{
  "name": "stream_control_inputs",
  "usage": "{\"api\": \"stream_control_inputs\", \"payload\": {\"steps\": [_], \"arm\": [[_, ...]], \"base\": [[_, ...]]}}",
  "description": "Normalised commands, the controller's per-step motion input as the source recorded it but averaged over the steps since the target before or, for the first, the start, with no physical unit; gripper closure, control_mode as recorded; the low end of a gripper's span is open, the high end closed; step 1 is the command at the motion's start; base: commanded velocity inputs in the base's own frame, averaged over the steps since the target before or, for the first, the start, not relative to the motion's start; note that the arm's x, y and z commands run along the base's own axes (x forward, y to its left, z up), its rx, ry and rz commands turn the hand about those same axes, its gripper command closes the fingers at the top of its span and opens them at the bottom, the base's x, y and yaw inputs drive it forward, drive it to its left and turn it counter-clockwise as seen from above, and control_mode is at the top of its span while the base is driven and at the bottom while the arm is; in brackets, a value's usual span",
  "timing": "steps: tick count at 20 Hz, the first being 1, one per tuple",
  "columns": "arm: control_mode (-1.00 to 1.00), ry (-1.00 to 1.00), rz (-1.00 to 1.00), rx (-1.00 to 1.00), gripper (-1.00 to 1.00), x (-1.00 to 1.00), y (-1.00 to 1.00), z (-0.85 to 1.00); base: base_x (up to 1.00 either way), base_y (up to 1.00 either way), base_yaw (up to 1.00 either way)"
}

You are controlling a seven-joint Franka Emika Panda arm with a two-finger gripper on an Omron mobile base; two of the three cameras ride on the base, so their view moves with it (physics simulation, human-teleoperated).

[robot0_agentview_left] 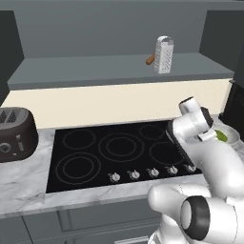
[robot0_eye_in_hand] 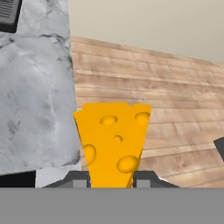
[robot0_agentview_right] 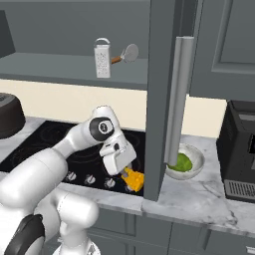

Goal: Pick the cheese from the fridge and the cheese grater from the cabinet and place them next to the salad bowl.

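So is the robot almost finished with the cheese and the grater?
About halfway. The cheese is out of the fridge, pinched in the gripper over the counter edge, not yet set beside the salad bowl. The cheese grater stands untouched on the cabinet shelf, so fetching it is left.

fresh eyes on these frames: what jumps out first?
The yellow-orange holed cheese wedge, clamped in the white arm's two-finger gripper near the front edge of the black stovetop. Next, the silver box grater standing on the dark grey cabinet shelf above the stove. On the marble counter's right, the pale salad bowl sits partly behind a grey panel.
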Motion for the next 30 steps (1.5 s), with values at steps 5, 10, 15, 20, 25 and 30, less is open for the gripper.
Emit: {"api": "stream_control_inputs", "payload": {"steps": [5,10,15,20,25,30], "arm": [[-1.0,-0.03,0.0,0.0,1.0,0.21,-0.16,-0.33],[-1.0,-0.01,0.06,0.01,1.0,0.12,-0.37,-0.3],[-1.0,-0.03,0.11,0.0,1.0,0.11,-0.4,-0.31],[-1.0,-0.05,0.11,0.06,1.0,0.24,-0.36,-0.34],[-1.0,-0.14,0.04,0.06,1.0,0.33,-0.23,-0.29],[-1.0,-0.12,0.0,0.06,1.0,0.41,-0.14,-0.16]], "base": [[0.0,0.0,0.0],[0.0,0.0,0.0],[0.0,0.0,0.0],[0.0,0.0,0.0],[0.0,0.0,0.0],[0.0,0.0,0.0]]}}
